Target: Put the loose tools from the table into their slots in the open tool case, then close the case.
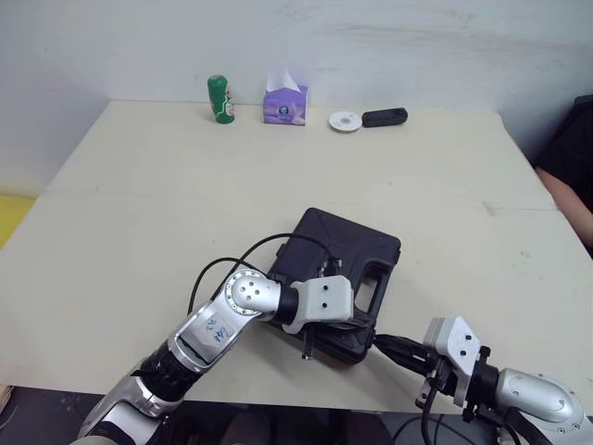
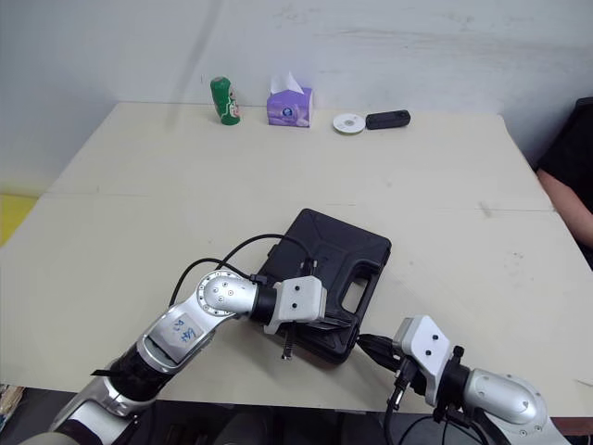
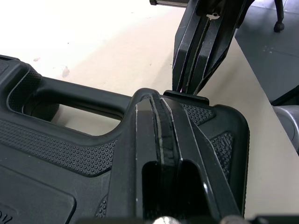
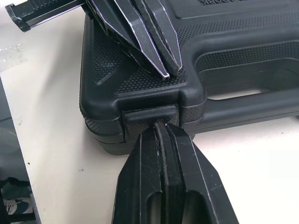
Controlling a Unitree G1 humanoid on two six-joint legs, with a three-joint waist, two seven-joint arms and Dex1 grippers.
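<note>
The left hand [image 4: 169, 70] has its two black fingers pressed flat together, holding nothing, their tips resting on the stippled top of the tool case [image 1: 338, 246] at its near corner. The right hand [image 4: 161, 128] is drawn just as narrow, also empty, and its joined tips touch the small rectangular latch [image 4: 149, 114] on the case's side wall, just below that same corner.

The case is closed. It is black moulded plastic with rounded corners, a smooth lid panel edged by bands of fine pebbled texture, and a long oval carry-handle cutout [image 3: 84, 119] along one side. It lies flat and skewed near the front edge of the worktop [image 1: 185, 185], a matte cream surface with a few faint scuffs.

The wrist views show what the head views cannot: the seam between lid and base, the grain of the plastic, and the point where each pair of fingertips meets the case. The head views show the far edge instead. A green can [image 1: 220, 99] stands there, with a purple tissue box [image 1: 284, 104], a white disc [image 1: 345, 121] and a dark oblong device [image 1: 384, 117] in a loose row. A person's arm [image 1: 570, 199] shows at the right edge.
</note>
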